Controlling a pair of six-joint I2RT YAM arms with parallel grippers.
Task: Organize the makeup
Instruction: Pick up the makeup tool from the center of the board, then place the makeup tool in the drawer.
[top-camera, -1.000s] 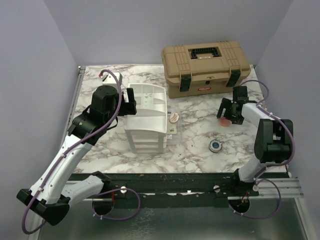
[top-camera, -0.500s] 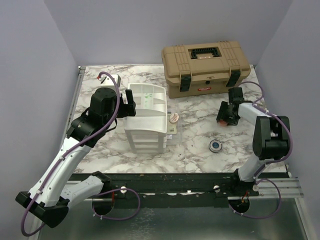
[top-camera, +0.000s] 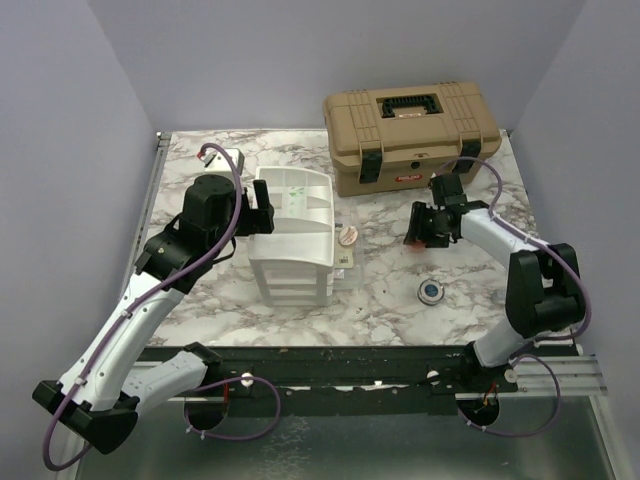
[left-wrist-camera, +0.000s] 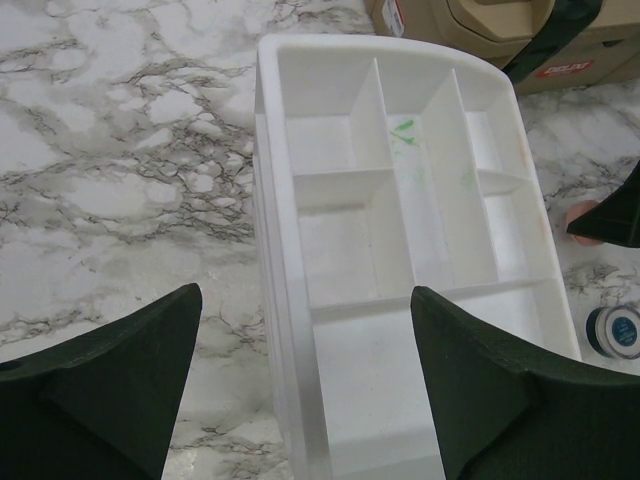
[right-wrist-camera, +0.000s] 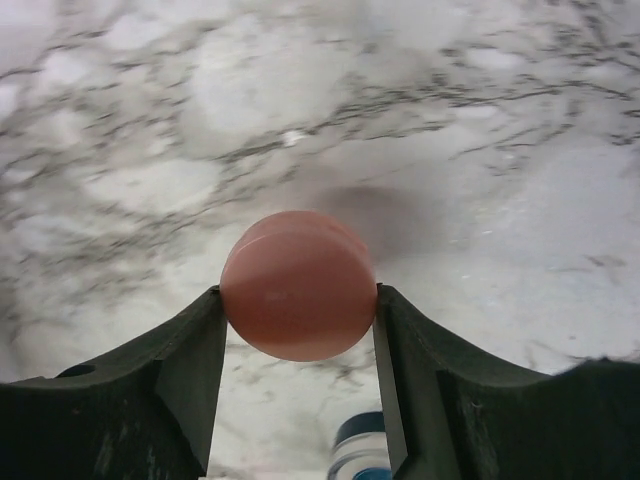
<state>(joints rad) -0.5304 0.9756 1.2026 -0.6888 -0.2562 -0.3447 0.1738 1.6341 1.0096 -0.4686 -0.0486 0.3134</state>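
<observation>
My right gripper is shut on a salmon-pink round disc, gripped by its rim and held above the marble table. In the top view that gripper hangs in front of the toolbox, right of the drawer unit. A second pink disc lies beside the white drawer unit, with a clear palette just below it. The blue-centred compact sits on the table, also low in the right wrist view as a blue-centred compact. My left gripper stands open and empty over the unit's top tray.
The tan toolbox stands shut at the back right. The top tray has several divided compartments with green smudges. A raised rail borders the table's left side.
My right gripper has shut on the pink disc, lifted it and carried it left toward the drawer unit. The left arm has hardly moved.
</observation>
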